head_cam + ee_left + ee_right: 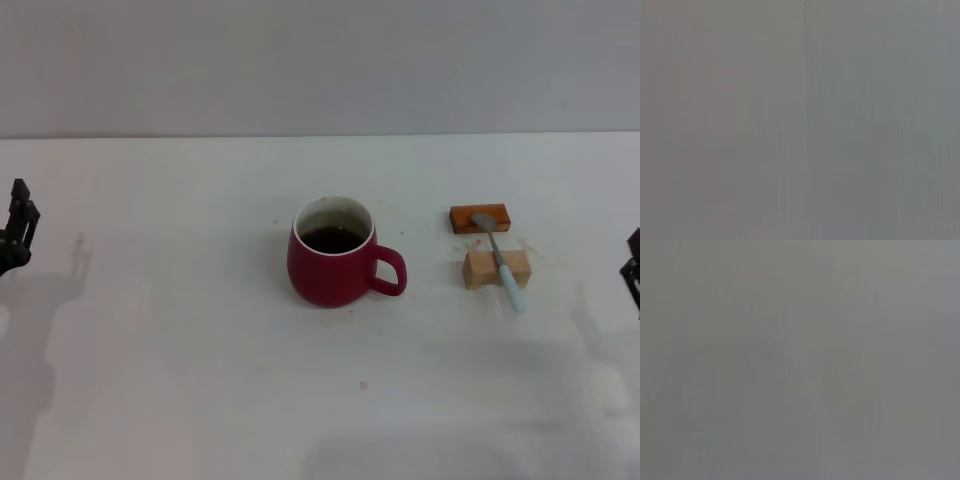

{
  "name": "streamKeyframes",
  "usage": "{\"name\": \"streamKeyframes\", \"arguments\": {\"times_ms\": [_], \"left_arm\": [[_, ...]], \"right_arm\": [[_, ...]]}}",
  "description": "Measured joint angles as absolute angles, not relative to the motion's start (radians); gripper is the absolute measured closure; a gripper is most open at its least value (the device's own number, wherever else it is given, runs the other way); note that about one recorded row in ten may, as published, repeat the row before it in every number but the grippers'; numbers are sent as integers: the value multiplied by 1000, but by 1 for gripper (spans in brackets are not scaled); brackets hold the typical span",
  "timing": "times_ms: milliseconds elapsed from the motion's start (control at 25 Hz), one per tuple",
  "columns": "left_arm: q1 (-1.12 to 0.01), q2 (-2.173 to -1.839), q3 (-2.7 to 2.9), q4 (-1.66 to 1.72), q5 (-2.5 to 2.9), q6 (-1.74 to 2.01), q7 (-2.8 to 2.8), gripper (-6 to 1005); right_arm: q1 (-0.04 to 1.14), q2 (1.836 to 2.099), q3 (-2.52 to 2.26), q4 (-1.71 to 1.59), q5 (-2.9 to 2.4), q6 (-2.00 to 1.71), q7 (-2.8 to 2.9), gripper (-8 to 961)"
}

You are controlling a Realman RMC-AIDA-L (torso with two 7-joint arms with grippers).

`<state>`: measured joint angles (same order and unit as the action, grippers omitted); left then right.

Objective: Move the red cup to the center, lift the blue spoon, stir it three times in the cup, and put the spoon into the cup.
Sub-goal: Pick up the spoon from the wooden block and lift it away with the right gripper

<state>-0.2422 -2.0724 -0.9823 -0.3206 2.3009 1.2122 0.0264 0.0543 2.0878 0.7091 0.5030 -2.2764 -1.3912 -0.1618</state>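
The red cup stands upright near the middle of the white table, handle pointing right, dark liquid inside. The blue spoon lies to its right, its grey bowl resting on an orange-brown block and its pale blue handle across a pale wooden block. My left gripper is at the far left edge of the head view, well away from the cup. My right gripper shows only partly at the far right edge, beyond the spoon. Both wrist views show only plain grey surface.
The white table runs back to a grey wall. A few small reddish specks lie on the table near the blocks and in front of the cup.
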Motion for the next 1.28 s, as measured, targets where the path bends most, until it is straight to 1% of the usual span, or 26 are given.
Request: {"name": "streamKeyframes", "arguments": {"times_ms": [360, 600, 1280], "left_arm": [[-255, -2073, -983, -306, 2301, 1210, 27, 201], [-255, -2073, -982, -307, 2301, 1210, 27, 140], [-253, -2072, -976, -305, 2301, 1212, 28, 141]], "right_arm": [[84, 2088, 678, 497, -2276, -1270, -158, 178], [102, 2088, 659, 497, -2276, -1208, -149, 178], [142, 2088, 634, 497, -2276, -1073, -118, 177]]}}
